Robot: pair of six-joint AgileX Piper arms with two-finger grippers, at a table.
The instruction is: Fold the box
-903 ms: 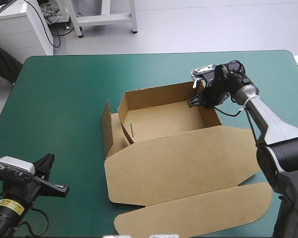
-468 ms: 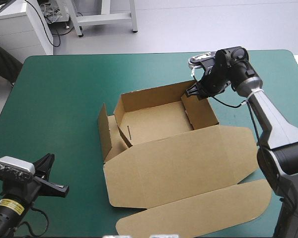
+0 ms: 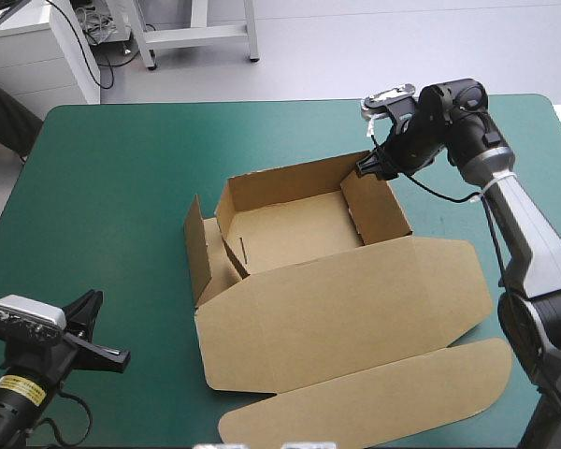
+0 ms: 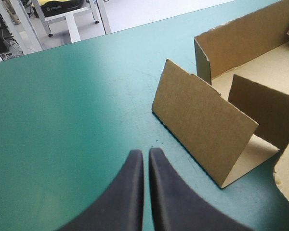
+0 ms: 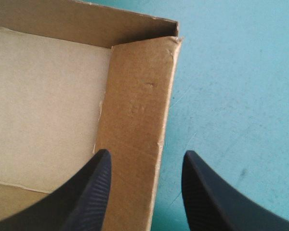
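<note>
Slantwise, the box spreads its lid nearward.

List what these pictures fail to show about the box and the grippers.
- High view: the right gripper blends into its dark wrist, so contact with the box is unclear.
- Right wrist view: the wall between the open fingers is cut off by the picture's edge.
- Left wrist view: ahead of the shut left gripper, most of the box is cut off.
</note>
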